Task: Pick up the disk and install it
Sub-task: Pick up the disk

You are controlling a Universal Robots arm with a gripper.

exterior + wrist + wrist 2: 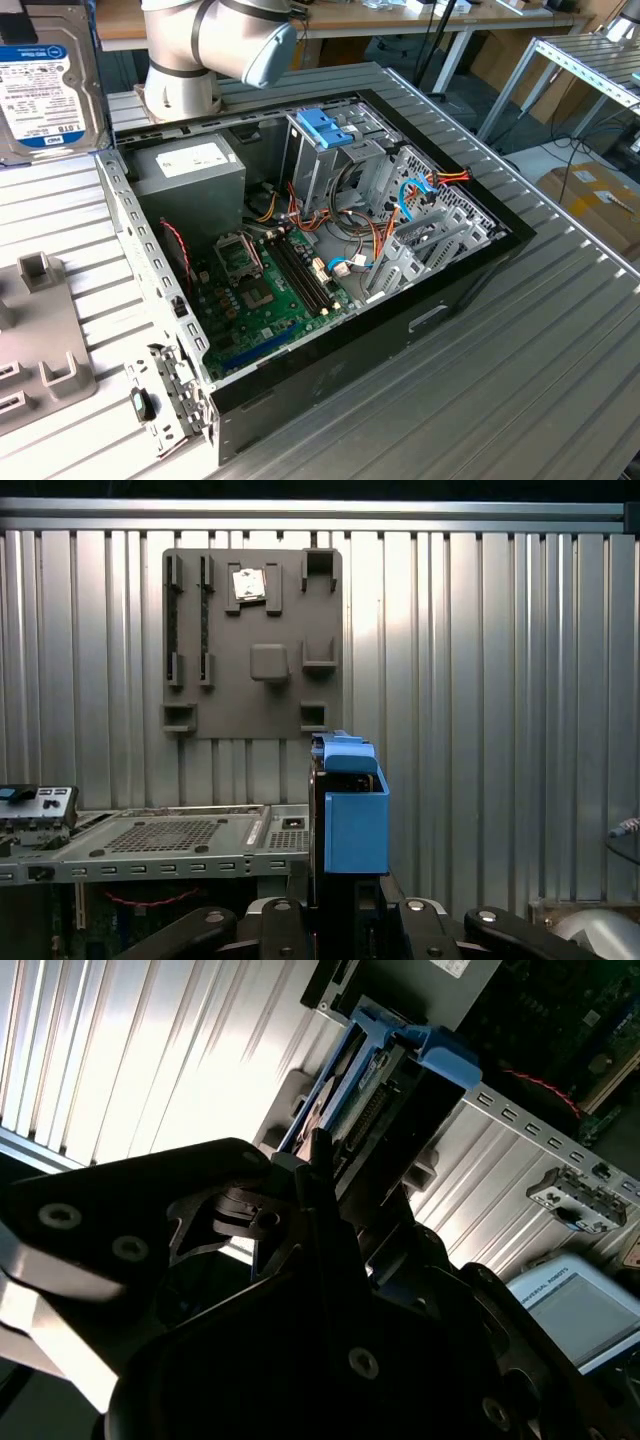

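In the exterior view a ribbed metal table (520, 380) is filling the foreground, with desks (400, 20) and a steel rack (590, 60) standing behind it from twelve to two o'clock and a cardboard box (590, 200) sitting at three o'clock. An open computer case (330, 380) is lying on its side at the centre. It is showing a grey power supply (195, 170) toward eleven o'clock, a green motherboard (265, 290) toward seven o'clock and a metal drive cage (305, 170) topped by a blue bracket (325, 125) at twelve o'clock, with red, orange and blue cables (380, 240) trailing between them. A grey fixture plate (40, 340) is resting on the table at eight o'clock. The arm (215, 40) is rising at eleven o'clock behind the case, and the disk (40, 85) is showing its pale label at ten o'clock, outside the case. In the second wrist view the bright table (130, 1060) and the case's slotted wall (520, 1150) are lying beyond the gripper (330, 1175), whose dark jaws are pressing on the disk (400, 1055), its blue carrier end pointing away from the wrist. In the first wrist view the fixture plate (255, 640) is lying flat on the table (500, 680) beyond the case's rim (170, 835). The gripper (345, 910) is clamping the disk (350, 810) edge-on, its blue tab end showing just beside that rim.
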